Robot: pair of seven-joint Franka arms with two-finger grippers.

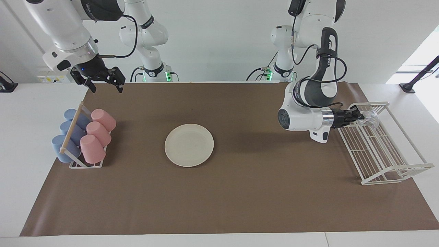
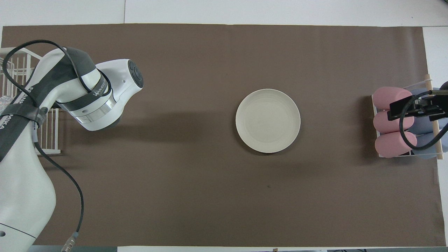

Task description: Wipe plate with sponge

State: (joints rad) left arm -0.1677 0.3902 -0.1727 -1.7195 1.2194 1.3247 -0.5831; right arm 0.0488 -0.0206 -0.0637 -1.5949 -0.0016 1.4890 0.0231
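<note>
The cream-white plate lies flat in the middle of the brown mat with nothing on it. My left gripper points sideways, shut on the silvery wrinkled sponge, which hangs over the end of the white wire rack nearer to the robots. That is well away from the plate, toward the left arm's end of the table. In the overhead view the left arm's wrist hides this gripper. My right gripper hangs open and holds nothing, raised over the cup holder's end of the mat.
A wire holder with three pink cups and several blue cups lying on their sides stands at the right arm's end. The brown mat covers most of the white table.
</note>
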